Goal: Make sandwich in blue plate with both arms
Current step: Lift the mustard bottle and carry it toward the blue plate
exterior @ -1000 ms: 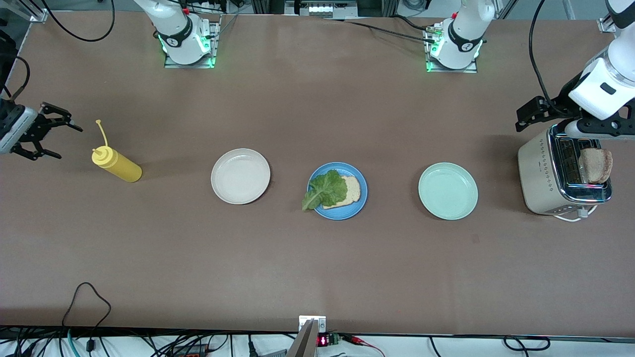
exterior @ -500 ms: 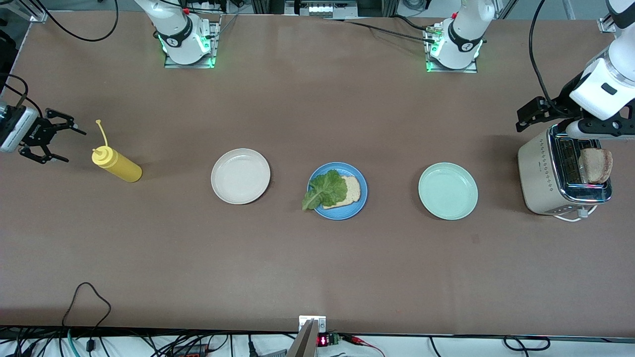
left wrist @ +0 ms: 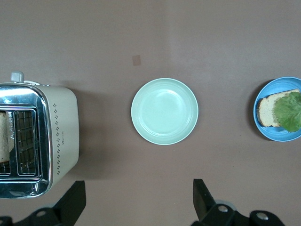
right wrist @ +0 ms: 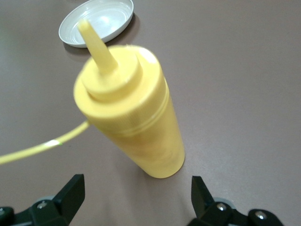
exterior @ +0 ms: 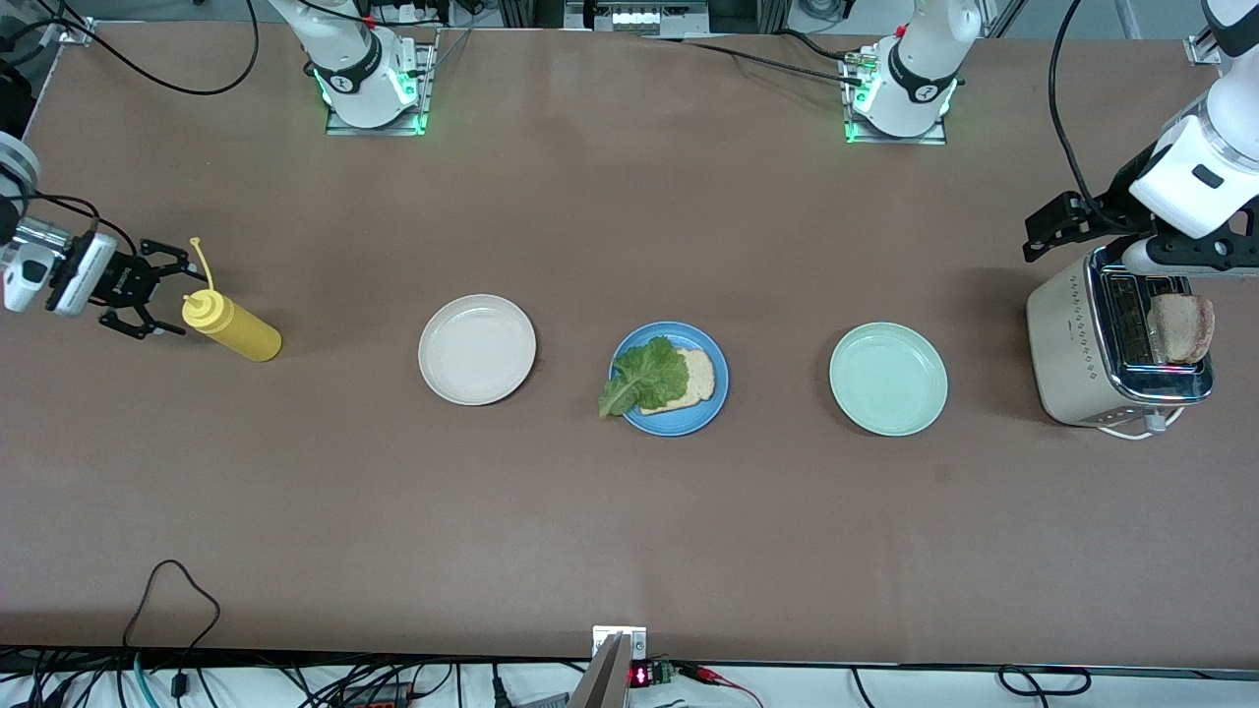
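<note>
Right hand (exterior: 162,290) now closer to mustard bottle (exterior: 234,328)

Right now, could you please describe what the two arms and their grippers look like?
Both arms are glossy white with rounded joints and black bands; their bases glow green along the table's edge, and black cables trail from them. The right gripper is black, skeletal metal with two fingers on a white, grey-edged wrist block. The left gripper shows two black wedge-shaped fingers with bolted mounts.
</note>
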Robot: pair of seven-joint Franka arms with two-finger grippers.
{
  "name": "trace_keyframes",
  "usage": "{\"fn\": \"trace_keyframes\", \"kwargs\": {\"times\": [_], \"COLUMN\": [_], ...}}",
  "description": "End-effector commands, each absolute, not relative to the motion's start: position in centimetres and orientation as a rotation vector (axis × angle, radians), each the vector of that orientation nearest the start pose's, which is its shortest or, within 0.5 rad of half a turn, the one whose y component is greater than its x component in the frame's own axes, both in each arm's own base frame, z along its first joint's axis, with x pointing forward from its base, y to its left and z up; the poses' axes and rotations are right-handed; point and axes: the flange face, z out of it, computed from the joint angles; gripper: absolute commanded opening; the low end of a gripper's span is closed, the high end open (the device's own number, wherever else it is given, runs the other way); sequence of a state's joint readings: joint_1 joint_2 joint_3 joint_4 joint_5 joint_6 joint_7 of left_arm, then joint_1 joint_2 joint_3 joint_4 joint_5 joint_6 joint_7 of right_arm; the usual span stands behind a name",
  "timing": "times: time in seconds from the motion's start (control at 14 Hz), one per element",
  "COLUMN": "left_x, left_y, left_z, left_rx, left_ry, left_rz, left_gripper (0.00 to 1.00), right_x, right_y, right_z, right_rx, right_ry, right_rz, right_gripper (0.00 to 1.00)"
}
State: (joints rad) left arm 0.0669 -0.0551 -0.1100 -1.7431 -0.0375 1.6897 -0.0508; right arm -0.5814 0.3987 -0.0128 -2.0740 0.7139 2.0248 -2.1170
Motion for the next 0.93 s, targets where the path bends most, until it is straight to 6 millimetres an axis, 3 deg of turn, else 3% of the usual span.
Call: {"fn": "trace_keyframes", "kwargs": {"times": [0.0,0.29,0.5,0.57,0.64,0.71,0.79,0.86], "left_x": [54.2,54.1,54.3,54.3,54.3,54.3,54.3,54.3], "left_y": [-2.8,-2.8,-2.7,-2.6,-2.6,-2.6,-2.6,-2.6], "left_z": [58.6,58.5,58.4,58.3,58.4,58.5,58.5,58.5], "left_rx": [-3.182,-3.183,-3.178,-3.178,-3.178,-3.177,-3.177,-3.178], "left_ry": [-0.029,-0.029,-0.028,-0.03,-0.033,-0.03,-0.033,-0.03], "left_rz": [-0.009,-0.004,-0.011,-0.009,-0.009,-0.007,-0.007,-0.007], "left_gripper": [1.0,1.0,1.0,1.0,1.0,1.0,1.0,1.0], "right_x": [48.9,50.3,50.6,50.7,51.1,51.3,51.6,52.0], "right_y": [-25.5,-22.3,-21.7,-21.4,-21.1,-20.8,-20.2,-19.6], "right_z": [20.1,18.4,18.2,18.2,18.4,18.5,18.5,18.6], "right_rx": [-2.176,-2.129,-2.126,-2.12,-2.117,-2.122,-2.123,-2.124], "right_ry": [-1.278,-1.25,-1.255,-1.26,-1.27,-1.275,-1.276,-1.285], "right_rz": [-0.655,-0.686,-0.689,-0.689,-0.691,-0.689,-0.686,-0.688], "right_gripper": [1.0,1.0,1.0,0.84,0.45,0.2,0.07,0.0]}}
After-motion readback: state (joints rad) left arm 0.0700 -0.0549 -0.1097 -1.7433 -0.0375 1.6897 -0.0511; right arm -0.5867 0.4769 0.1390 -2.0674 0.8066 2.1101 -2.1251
